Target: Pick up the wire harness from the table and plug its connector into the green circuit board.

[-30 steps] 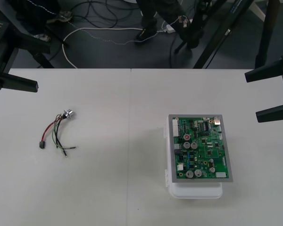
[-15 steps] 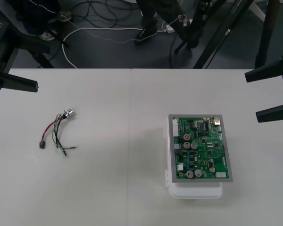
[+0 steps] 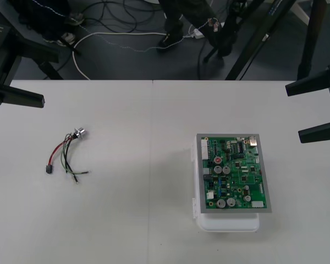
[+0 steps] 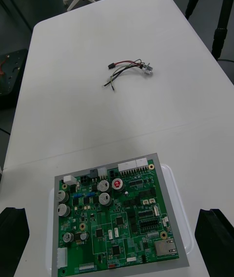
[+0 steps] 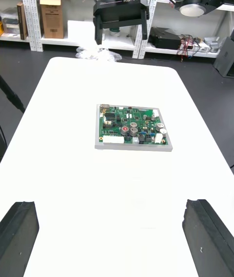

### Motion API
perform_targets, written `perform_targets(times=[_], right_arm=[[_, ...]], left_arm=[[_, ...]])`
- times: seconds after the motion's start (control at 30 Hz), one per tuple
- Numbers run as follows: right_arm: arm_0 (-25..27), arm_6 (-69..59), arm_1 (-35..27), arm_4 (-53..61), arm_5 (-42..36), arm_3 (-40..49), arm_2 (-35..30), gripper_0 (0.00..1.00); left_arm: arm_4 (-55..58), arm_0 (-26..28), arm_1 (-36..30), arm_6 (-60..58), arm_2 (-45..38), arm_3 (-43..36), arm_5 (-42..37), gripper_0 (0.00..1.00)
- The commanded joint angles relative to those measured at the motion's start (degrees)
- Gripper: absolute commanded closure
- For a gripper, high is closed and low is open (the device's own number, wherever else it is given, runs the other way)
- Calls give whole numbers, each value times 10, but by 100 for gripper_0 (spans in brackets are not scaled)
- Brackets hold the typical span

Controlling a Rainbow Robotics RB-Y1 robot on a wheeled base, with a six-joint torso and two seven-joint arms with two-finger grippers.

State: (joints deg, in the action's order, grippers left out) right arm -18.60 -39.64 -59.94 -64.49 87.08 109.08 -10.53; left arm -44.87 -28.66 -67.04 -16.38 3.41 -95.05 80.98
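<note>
harness: left on table | board: right, on base | well apart

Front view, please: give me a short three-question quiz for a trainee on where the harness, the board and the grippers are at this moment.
1. True or false: the harness's black plug is seated in the green circuit board.
2. Where does the wire harness lie? A) on top of the board; B) on the table, on the robot's left side, apart from the board; C) draped over the board's edge.
3. Fill in: the left gripper and the right gripper wait at their own sides with fingers ____.
Key: 1 false; 2 B; 3 open.
</note>
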Motion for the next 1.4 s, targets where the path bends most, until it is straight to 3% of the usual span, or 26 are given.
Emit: perform_targets(times=[0.03, 1.4], right_arm=[[-19, -7, -24, 8, -6, 3, -20, 0], [-19, -7, -24, 8, -6, 3, -20, 0]], left_arm=[[-2, -20, 4, 10, -20, 0, 18, 13], [-2, -20, 4, 10, -20, 0, 18, 13]])
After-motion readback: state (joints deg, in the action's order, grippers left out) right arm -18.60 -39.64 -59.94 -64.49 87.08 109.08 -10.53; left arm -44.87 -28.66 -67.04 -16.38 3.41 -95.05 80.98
